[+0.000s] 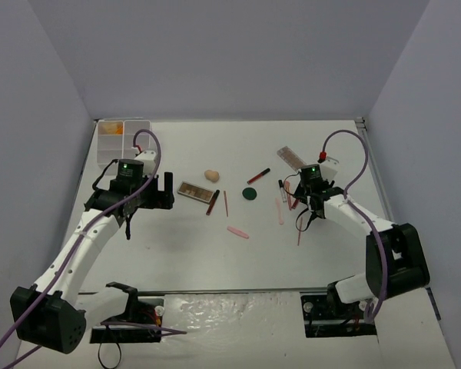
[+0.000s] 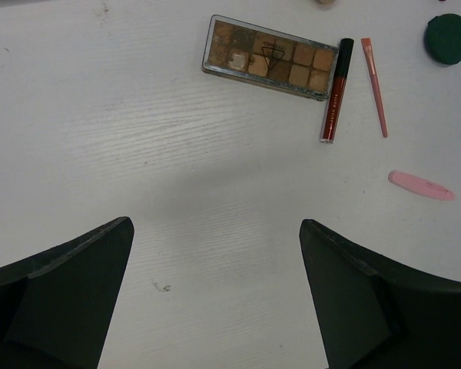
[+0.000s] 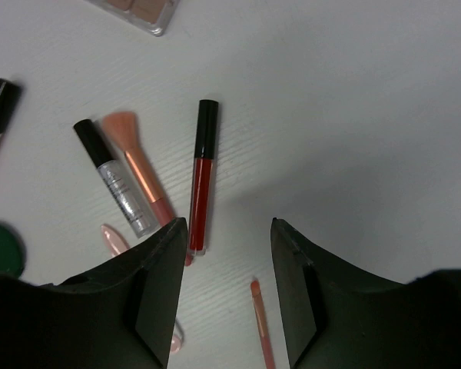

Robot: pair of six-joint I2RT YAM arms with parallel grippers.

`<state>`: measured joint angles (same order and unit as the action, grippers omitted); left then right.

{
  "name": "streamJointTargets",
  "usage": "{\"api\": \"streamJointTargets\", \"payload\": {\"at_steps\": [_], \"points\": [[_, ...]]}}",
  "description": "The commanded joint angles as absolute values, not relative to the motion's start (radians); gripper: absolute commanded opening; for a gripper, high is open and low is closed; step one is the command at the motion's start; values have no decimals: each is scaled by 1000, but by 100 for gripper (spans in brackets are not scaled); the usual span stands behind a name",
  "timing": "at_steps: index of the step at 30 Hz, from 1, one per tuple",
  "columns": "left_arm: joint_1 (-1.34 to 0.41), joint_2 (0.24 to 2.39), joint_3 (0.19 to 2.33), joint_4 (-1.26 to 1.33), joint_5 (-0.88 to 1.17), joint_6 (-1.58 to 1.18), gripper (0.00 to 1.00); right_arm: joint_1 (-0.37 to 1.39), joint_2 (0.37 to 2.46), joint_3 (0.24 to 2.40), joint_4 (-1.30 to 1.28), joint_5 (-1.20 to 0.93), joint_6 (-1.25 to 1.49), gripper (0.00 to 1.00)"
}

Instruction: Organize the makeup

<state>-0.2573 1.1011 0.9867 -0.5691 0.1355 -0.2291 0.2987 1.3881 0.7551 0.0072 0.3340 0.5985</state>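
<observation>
Makeup lies scattered mid-table. A brown palette [image 1: 197, 192] [image 2: 267, 58], a dark-red gloss tube [image 1: 213, 201] [image 2: 336, 92], a thin pink brush [image 2: 375, 88], a pink stick [image 1: 238, 231] [image 2: 421, 185], a green compact [image 1: 250, 194] [image 2: 448, 38] and a beige sponge [image 1: 211, 175] lie right of my left gripper [image 1: 167, 192] [image 2: 215, 224], which is open and empty over bare table. My right gripper [image 1: 306, 215] [image 3: 228, 227] is open and empty. A red gloss [image 3: 202, 181] lies by its left finger and a thin orange brush [image 3: 261, 327] between its fingers. A glitter gloss [image 3: 115, 181] and a peach brush [image 3: 142, 165] lie further left.
The white compartment box [image 1: 123, 138] stands at the back left corner, with orange items in one compartment. A second palette [image 1: 290, 158] [image 3: 142, 9] and a red lip tube [image 1: 258, 175] lie behind the right gripper. Grey walls close in the table on three sides.
</observation>
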Motion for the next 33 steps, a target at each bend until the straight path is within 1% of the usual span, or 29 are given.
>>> {"api": "streamJointTargets", "payload": {"at_steps": [1, 5, 10, 15, 20, 24, 26, 29, 30, 33], "points": [[-262, 1090, 1011, -565, 103, -216, 88, 271, 1481, 799, 113, 328, 607, 43], [-262, 1078, 1009, -553, 145, -215, 88, 267, 1548, 832, 149, 326, 614, 40], [-262, 1057, 999, -545, 141, -218, 88, 267, 1610, 860, 182, 319, 608, 36], [-262, 1060, 1002, -549, 143, -217, 88, 267, 1650, 854, 198, 309, 612, 35], [-262, 1061, 1000, -549, 140, -215, 88, 264, 1675, 822, 218, 306, 632, 30], [-262, 1062, 1000, -549, 140, -215, 88, 263, 1665, 793, 219, 337, 640, 19], [-262, 1062, 1000, -549, 140, -213, 88, 262, 1658, 790, 213, 351, 634, 11], [-262, 1064, 999, -548, 146, -213, 88, 262, 1623, 789, 194, 376, 615, 2], [-262, 1064, 998, -547, 150, -214, 88, 263, 1603, 790, 188, 381, 605, 0], [-262, 1060, 1000, -542, 171, -214, 88, 269, 1522, 792, 175, 384, 566, 0]]}}
